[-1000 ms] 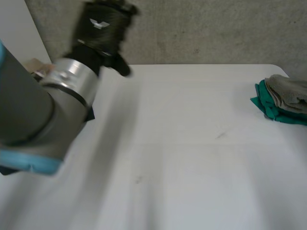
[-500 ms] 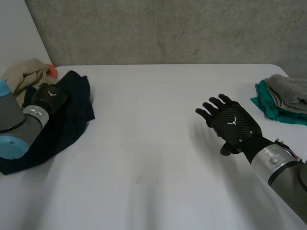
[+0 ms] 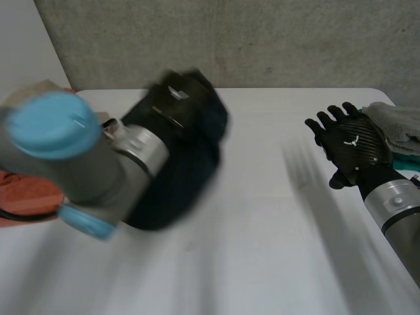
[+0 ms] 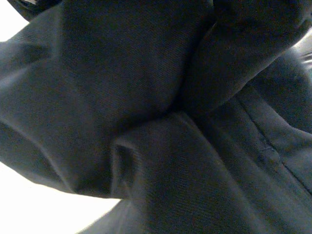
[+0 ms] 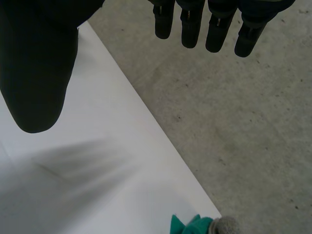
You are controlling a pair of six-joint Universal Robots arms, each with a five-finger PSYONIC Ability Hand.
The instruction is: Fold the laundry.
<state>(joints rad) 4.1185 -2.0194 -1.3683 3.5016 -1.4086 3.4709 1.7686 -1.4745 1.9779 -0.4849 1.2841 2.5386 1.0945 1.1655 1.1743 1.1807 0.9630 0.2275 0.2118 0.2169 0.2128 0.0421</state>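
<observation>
Dark navy garment (image 3: 187, 164) hangs bunched over the left half of the white table (image 3: 262, 249), heaped around the left hand (image 3: 176, 95). That hand grips it. The right hand (image 3: 351, 141) hovers with fingers (image 5: 191, 27) straight, holding nothing. Probably best to spread the garment flat mid-table first, then take 2 corners.

Compared with half a second ago: left arm (image 3: 85, 157) swung in from the left edge of the table (image 3: 262, 230) toward its middle, left hand (image 3: 172, 100) now further across and farther back. Dark navy garment (image 3: 190, 157) carried along with that hand, off the pile at the left edge, now bunched left of the table's middle. Orange cloth (image 3: 26, 200) newly uncovered at the left edge. Right hand (image 3: 354, 147) drawn back from mid-table to just beside the folded grey and green stack (image 3: 400, 128) at the right.
</observation>
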